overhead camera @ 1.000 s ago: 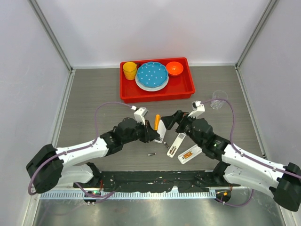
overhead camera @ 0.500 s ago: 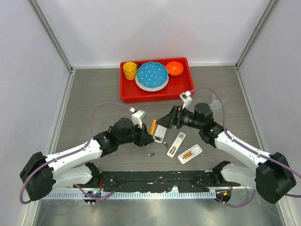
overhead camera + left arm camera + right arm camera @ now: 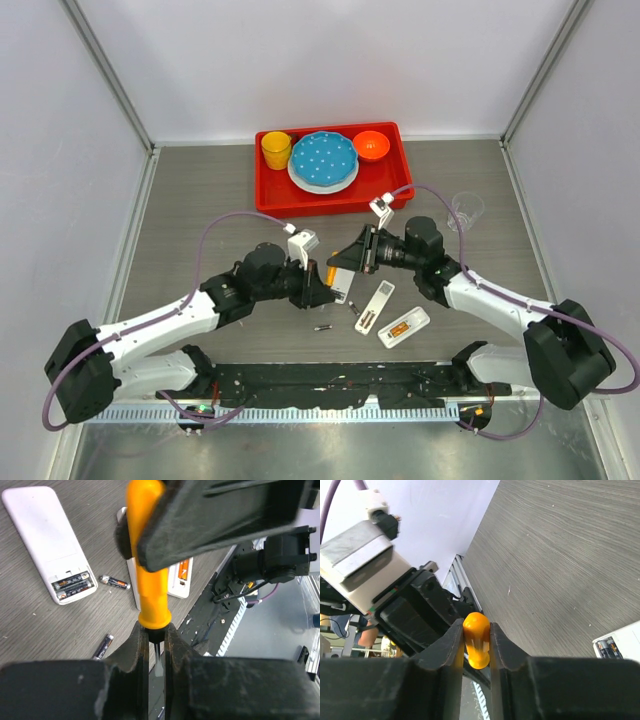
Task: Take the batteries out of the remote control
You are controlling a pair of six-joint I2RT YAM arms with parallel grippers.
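Close to the middle of the near edge, one dark battery (image 3: 323, 327) lies loose on the worktop. A second loose battery (image 3: 114, 582) lies a little farther in, just beside the open end of the remote (image 3: 45, 530). The remote lies with its back up and its cover off. Two batteries (image 3: 75, 584) sit side by side in its compartment, dark with silvery ends, so I judge the task as only partly done. A separate white piece (image 3: 403, 327), right of the middle and near the same edge, carries two orange-looking batteries (image 3: 183, 570).

Above the remote, the left gripper (image 3: 156, 637) is closed on the thin metal shaft of the screwdriver (image 3: 145, 560), just under the orange handle. The right gripper (image 3: 477, 639) is pressed together on the rounded end of that handle. So both hold the one tool, lifted off the worktop. I think this is a handover: the grip on the shaft leaves the handle free for the other arm, which could then lever the batteries out.

At the middle of the far edge stands a red tray (image 3: 400, 190), well apart from the work.
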